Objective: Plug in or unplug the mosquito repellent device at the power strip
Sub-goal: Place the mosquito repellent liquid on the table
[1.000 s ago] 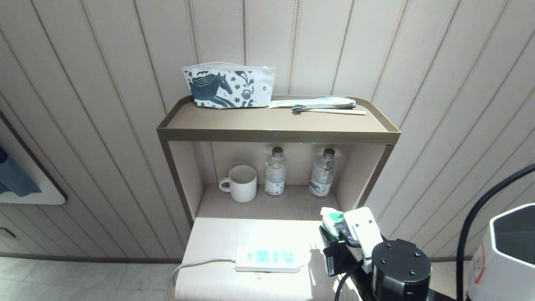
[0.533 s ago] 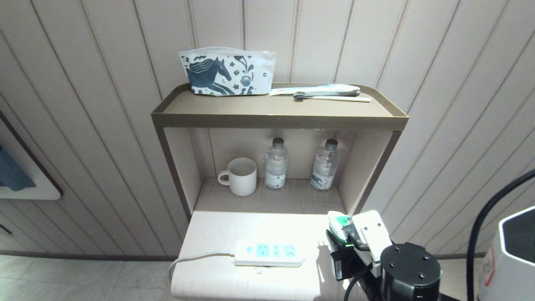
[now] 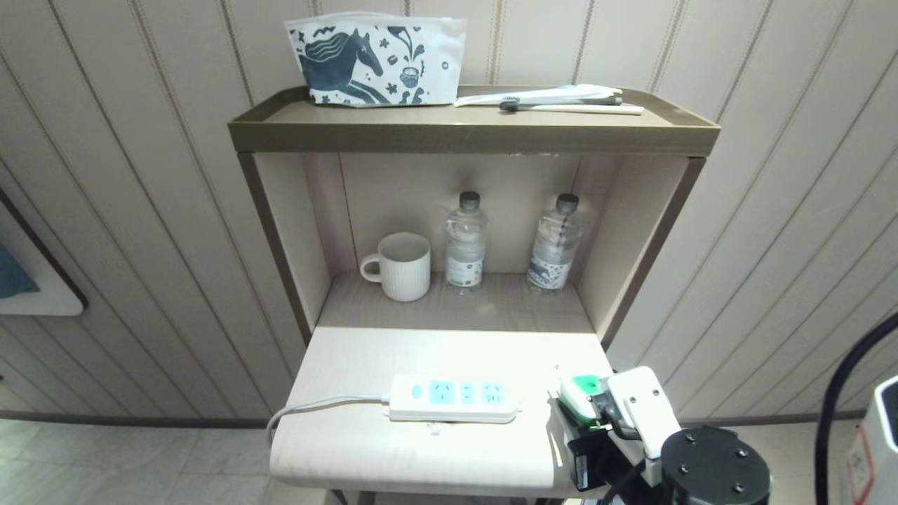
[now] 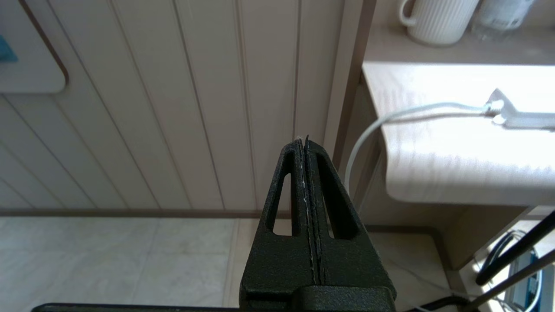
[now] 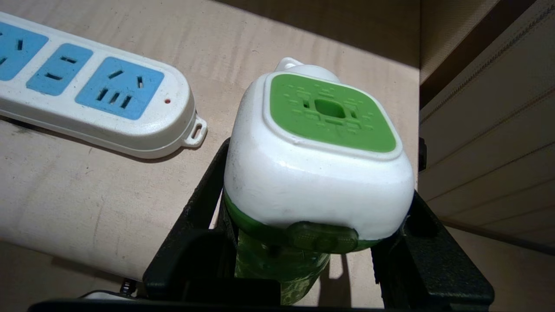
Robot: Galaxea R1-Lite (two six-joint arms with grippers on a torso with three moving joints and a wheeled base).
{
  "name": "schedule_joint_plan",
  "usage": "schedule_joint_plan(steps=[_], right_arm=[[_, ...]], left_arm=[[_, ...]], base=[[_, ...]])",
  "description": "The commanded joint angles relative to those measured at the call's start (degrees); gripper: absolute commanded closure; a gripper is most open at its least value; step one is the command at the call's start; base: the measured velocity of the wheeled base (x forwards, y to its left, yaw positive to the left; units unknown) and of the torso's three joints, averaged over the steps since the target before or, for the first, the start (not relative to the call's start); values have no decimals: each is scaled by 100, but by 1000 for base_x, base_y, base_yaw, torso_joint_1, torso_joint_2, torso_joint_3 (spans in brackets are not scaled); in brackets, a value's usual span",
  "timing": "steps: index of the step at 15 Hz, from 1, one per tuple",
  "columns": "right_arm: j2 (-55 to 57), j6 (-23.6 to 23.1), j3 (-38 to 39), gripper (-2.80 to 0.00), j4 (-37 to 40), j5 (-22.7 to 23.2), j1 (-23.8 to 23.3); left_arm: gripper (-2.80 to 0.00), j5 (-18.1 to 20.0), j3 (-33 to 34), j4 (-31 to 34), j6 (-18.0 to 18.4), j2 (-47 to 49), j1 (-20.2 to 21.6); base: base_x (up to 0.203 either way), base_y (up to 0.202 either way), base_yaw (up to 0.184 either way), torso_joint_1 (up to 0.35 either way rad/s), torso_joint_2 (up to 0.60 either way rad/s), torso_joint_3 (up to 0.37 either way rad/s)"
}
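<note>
Gripping the mosquito repellent device [image 5: 318, 173] between black fingers [image 5: 195, 208], the right gripper [image 3: 596, 414] at about 4 o'clock of the head view, over the right corner of the pale wooden surface [image 3: 365, 449]. Fingers part-open and clamped on either side of the device, white head with green centre facing up, green bottle below it. Lying flat near the surface's front edge, at about 6 o'clock, the power strip [image 3: 454, 398], unoccupied, its light-blue sockets showing and its cord [image 3: 316, 407] trailing off toward 8 o'clock. Device just beside the strip's right end, apart from it. Hanging off to the left of the surface, the left gripper [image 4: 305, 151], fingers pressed together and holding nothing. Standing at the back of the shelf recess, a white mug [image 3: 400, 266] and two water bottles [image 3: 465, 242]. Resting on the top shelf at 12 o'clock, a horse-print pouch [image 3: 375, 62].
</note>
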State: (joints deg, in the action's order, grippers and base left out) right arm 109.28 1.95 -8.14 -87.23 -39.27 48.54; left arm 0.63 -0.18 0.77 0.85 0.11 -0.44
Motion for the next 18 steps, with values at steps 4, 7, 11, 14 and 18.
schedule_joint_plan(steps=[4,7,11,14,18], right_arm=[[-524,7,70,0,-268,-50,48],[-670,-24,33,0,-252,-72,40],[-675,-78,-149,0,-244,-74,-550],[-238,3,-385,0,-267,-184,-799],[531,92,-774,0,-268,-458,-1029]], left_arm=[[0,4,1,2,3,7,0],[0,-2,1,2,3,7,0],[0,5,1,2,3,7,0],[0,7,1,2,3,7,0],[0,7,1,2,3,7,0]], base=[[0,0,0,-112,260,137],[0,0,0,-11,29,19],[0,0,0,0,0,0],[0,0,0,0,0,0],[0,0,0,0,0,0]])
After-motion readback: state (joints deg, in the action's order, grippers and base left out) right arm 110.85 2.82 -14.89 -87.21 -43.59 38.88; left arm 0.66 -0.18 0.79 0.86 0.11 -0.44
